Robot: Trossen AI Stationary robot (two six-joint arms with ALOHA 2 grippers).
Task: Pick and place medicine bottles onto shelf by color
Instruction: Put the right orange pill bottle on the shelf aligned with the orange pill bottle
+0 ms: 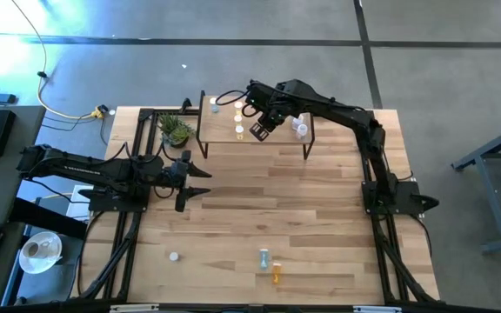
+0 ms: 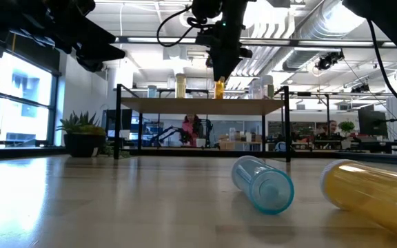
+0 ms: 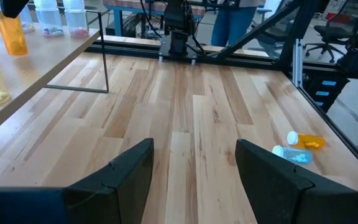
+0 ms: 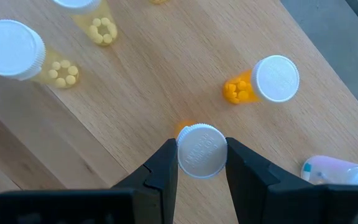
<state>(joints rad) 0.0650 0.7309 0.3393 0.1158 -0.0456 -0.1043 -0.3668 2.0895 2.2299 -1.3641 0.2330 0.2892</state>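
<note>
Raised lettering runs round the white cap [image 4: 202, 151] of the bottle between the right gripper's fingers [image 4: 159, 171], too faint to read. Bottles on the shelf and on the desk show no legible labels. No brand, number or sign readable elsewhere

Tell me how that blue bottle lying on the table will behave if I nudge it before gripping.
The blue bottle lies on its side on the table, a smooth cylinder, so it would probably roll. It looks nearly empty, likely light. The orange bottle lies beside it and may get knocked.
</note>
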